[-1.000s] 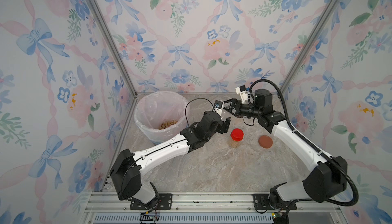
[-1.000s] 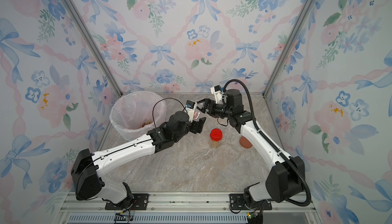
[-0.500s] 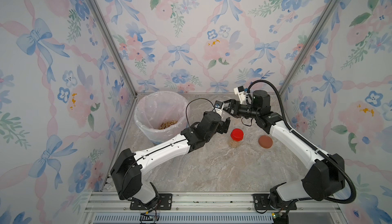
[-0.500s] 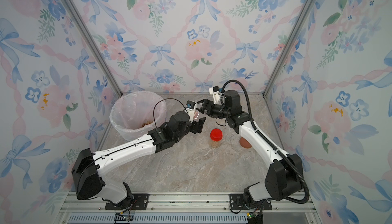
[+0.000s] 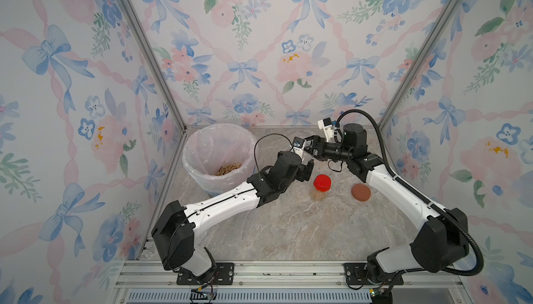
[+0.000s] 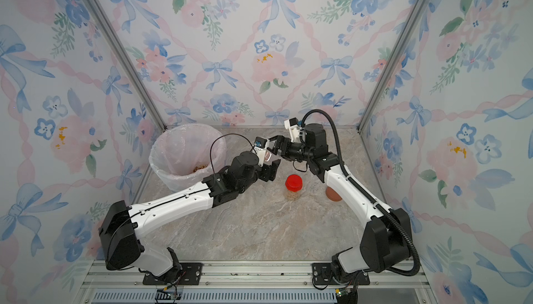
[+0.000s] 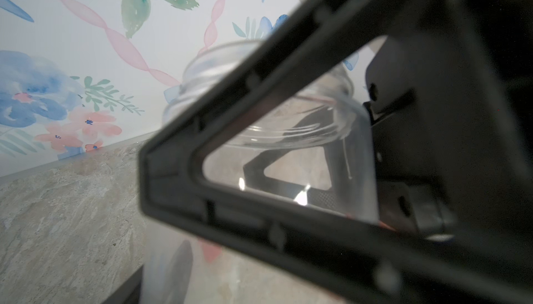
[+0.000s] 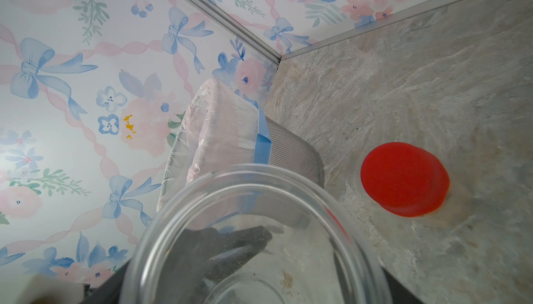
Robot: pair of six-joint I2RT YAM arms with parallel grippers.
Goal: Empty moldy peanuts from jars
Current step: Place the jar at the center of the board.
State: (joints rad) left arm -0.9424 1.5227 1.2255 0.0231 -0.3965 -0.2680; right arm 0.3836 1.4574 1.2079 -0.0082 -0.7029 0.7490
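Well, in both top views we see the bin [image 5: 199,144] near the back left corner, with a heap of moldy peanuts [image 5: 229,169] at its bottom. Beside it the left gripper [image 5: 306,171] and right gripper [image 5: 313,149] meet around a clear open jar [image 6: 268,158] above the table [image 5: 288,230]. A red-lidded jar [image 5: 321,185] stands upright nearby, peanuts in its lower part, and a brown lid [image 5: 360,192] lies apart.

From the left wrist the open jar looks empty, with a black finger [image 7: 173,173] crossing it.

From the right wrist we look into its bare mouth. A dark pad [image 8: 230,247] presses its far wall, so the left gripper is clamped on it — whether the right gripper grips, we cannot tell.
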